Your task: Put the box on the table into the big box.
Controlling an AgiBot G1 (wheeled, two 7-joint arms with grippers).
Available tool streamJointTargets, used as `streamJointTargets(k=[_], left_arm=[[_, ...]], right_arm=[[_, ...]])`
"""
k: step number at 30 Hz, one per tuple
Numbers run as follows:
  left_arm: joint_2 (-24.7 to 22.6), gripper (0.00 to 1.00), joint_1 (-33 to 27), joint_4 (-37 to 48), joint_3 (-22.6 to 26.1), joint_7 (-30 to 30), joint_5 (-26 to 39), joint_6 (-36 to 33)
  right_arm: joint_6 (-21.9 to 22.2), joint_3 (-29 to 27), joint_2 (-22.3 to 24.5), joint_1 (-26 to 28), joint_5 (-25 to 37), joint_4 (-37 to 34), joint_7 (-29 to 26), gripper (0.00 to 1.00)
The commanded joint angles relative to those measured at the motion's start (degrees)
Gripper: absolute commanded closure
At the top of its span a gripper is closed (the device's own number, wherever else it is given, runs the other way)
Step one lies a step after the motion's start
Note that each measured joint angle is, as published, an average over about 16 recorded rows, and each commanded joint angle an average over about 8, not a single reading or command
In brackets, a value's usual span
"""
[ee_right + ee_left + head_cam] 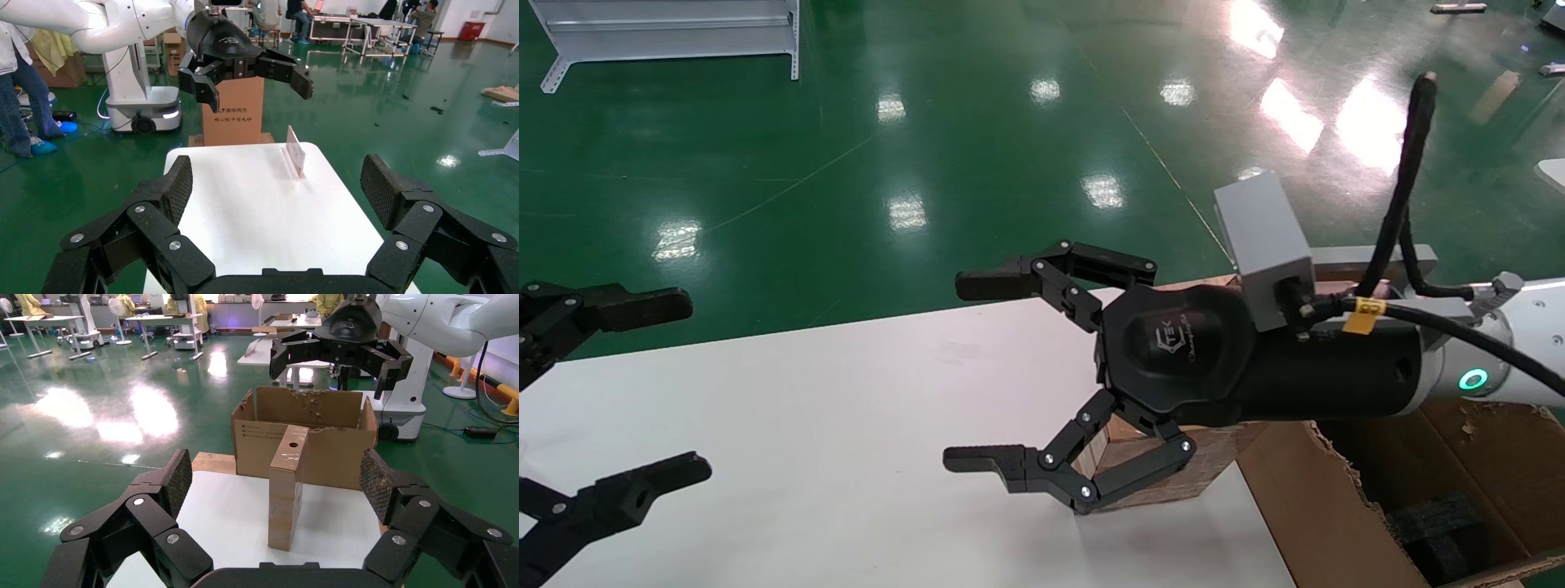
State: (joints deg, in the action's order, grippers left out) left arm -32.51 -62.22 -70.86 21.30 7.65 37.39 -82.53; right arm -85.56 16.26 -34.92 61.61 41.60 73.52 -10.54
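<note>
Standing upright on the table (829, 425) near its right edge: the box (286, 487), narrow holed face up, just in front of the big box (306, 441). Beyond that right edge, pressed up against it: the big box, torn flaps up, black foam (1434, 523) inside. Hovering above the box with fingers spread wide and nothing between them: right gripper (993, 376), pointing across the table toward the left. At the table's left edge, likewise spread wide and holding nothing: left gripper (641, 392). Between the two grippers, bare white tabletop. Past the far edge, green floor (928, 147).
</note>
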Motion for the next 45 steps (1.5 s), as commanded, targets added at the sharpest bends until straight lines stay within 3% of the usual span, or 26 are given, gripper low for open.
streamJointTargets(k=[1, 21, 28, 31, 36, 37, 39, 45], left_arm=[[0.00, 0.00, 0.00, 0.00, 0.00, 0.00, 0.00, 0.00], [0.00, 0.00, 0.00, 0.00, 0.00, 0.00, 0.00, 0.00], [0.00, 0.00, 0.00, 0.00, 0.00, 0.00, 0.00, 0.00], [0.00, 0.24, 0.00, 0.00, 0.00, 0.00, 0.00, 0.00], [0.00, 0.87, 0.00, 0.00, 0.00, 0.00, 0.00, 0.00], [0.00, 0.93, 0.00, 0.00, 0.00, 0.00, 0.00, 0.00], [0.00, 1.00, 0.00, 0.00, 0.00, 0.00, 0.00, 0.00], [0.00, 1.00, 0.00, 0.00, 0.00, 0.00, 0.00, 0.00]], right_arm=[[0.00, 0.00, 0.00, 0.00, 0.00, 0.00, 0.00, 0.00], [-0.03, -0.02, 0.07, 0.00, 0.19, -0.03, 0.08, 0.00], [-2.06, 1.04, 1.54, 1.59, 4.67, -1.13, 2.98, 0.00], [-3.70, 2.09, 2.31, 2.84, 7.31, -3.46, 5.31, 0.00], [-5.17, 4.40, 3.72, 4.62, 9.40, -8.68, 9.28, 0.00], [-5.26, 4.97, 4.05, 4.94, 9.53, -9.63, 10.01, 0.00], [-5.37, 6.14, 4.67, 5.53, 9.58, -11.35, 11.32, 0.00], [-5.54, 10.24, 6.00, 6.63, 9.09, -15.22, 14.93, 0.00]])
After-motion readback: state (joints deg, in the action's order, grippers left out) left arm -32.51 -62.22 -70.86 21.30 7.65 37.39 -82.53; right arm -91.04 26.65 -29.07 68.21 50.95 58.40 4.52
